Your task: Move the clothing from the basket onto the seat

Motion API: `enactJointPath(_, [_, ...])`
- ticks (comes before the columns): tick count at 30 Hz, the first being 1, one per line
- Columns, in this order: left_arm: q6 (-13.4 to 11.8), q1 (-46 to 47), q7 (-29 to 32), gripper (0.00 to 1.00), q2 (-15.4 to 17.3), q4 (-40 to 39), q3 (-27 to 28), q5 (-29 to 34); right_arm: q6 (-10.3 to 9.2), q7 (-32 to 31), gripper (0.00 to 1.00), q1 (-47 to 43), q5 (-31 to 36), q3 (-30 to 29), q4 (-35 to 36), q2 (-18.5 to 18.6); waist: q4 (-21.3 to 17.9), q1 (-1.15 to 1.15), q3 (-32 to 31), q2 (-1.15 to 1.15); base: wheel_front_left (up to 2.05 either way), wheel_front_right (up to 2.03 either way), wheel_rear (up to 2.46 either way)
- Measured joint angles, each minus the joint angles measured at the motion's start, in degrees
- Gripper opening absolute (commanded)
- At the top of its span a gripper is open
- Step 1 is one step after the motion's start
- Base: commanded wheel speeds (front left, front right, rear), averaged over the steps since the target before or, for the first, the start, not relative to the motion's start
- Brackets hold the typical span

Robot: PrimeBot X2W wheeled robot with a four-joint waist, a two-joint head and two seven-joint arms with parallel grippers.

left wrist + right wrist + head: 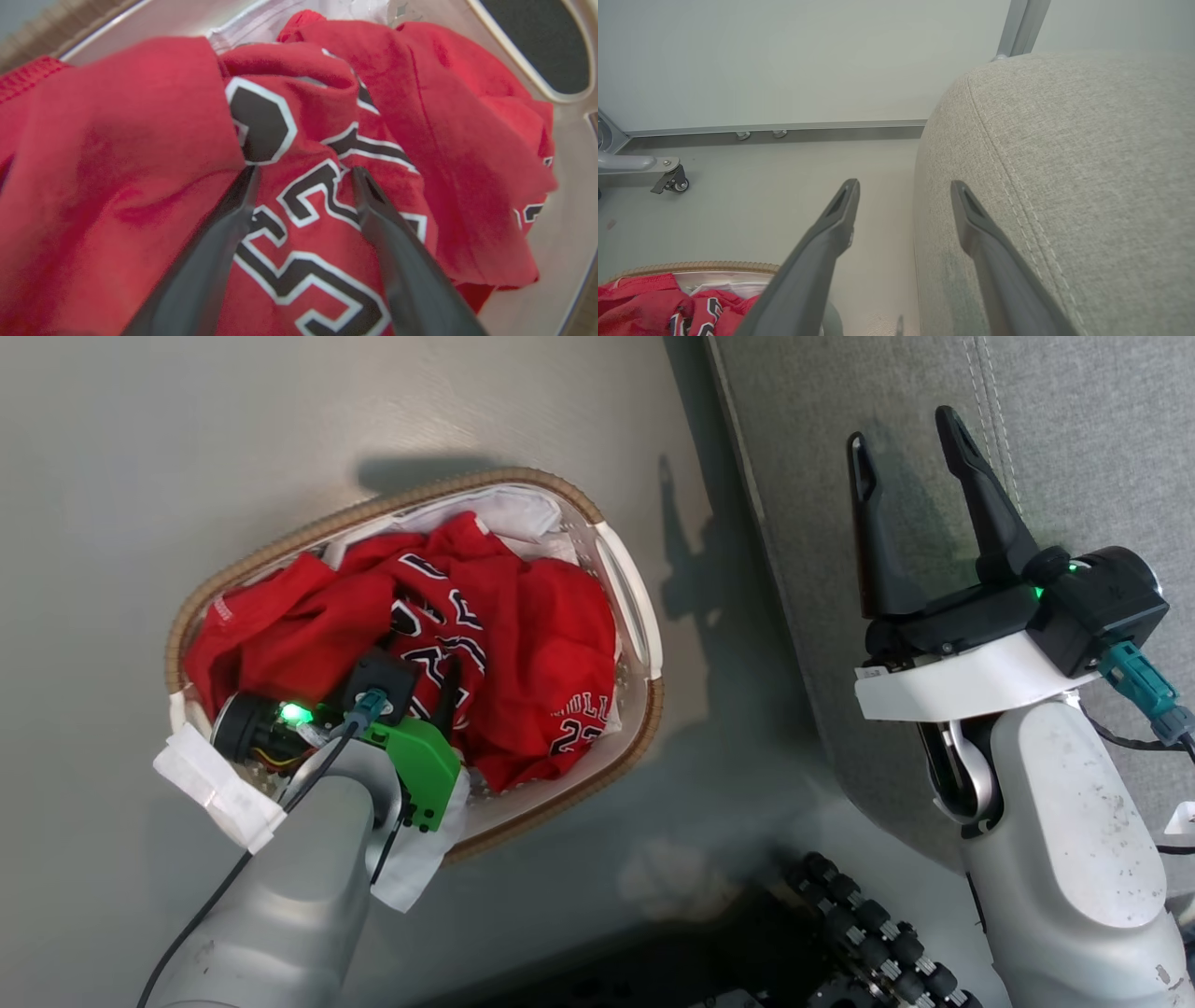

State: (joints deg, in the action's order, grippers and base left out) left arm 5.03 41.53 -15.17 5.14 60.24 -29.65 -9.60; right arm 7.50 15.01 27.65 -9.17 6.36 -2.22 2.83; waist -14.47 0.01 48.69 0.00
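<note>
Pressing open left hand (306, 172) into clothing (523, 635) heaped in basket (644, 616); gripping nothing yet. Advising a deep pinch on one thick fold, steering clear of liner (219, 793). Hovering right hand (904, 434) open, empty, near seat (1074, 448) edge. Standing on smooth grey floor (187, 476), backing onto pale wall (784, 60).

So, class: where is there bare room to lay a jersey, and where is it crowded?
Bare: the sofa cushion beside the right pincer, and the floor strip between basket and cushion. Crowded: the basket, heaped with red jerseys around the left pincer.
</note>
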Motion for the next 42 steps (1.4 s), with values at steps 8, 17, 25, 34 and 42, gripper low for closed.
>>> enactJointPath(8, [0.5,1.4,0.0,0.00,-0.7,2.9,-0.3,-0.6,0.00,0.0,1.00,0.2,-0.5,1.0,-0.1,0.0,-1.7,0.00,1.5,0.00,0.00,0.00,0.00])
enactJointPath(17, [0.9,0.4,0.0,0.00,-0.9,-1.4,-0.2,-1.0,0.00,0.0,1.00,-0.1,0.3,1.0,-1.1,0.0,-0.8,-0.01,-0.7,0.00,0.00,0.00,0.00])
enactJointPath(25, [1.3,-5.5,0.0,0.00,-0.7,-9.3,0.4,-1.2,0.01,0.0,1.00,-2.7,2.5,1.0,-2.7,0.0,0.6,-0.01,-6.1,0.00,0.00,0.00,0.00])
enactJointPath(34, [2.0,-11.8,0.0,0.00,0.4,-18.9,1.0,-0.7,0.01,0.0,1.00,-8.0,5.4,0.7,-5.3,-0.1,2.9,-0.02,-15.3,0.00,0.00,0.00,0.00])
enactJointPath(42, [2.1,-13.1,0.0,0.00,2.5,-28.1,0.9,0.2,0.01,0.0,1.00,-14.1,7.3,0.6,-7.2,-0.1,5.0,-0.02,-25.5,0.00,0.00,0.00,0.00])
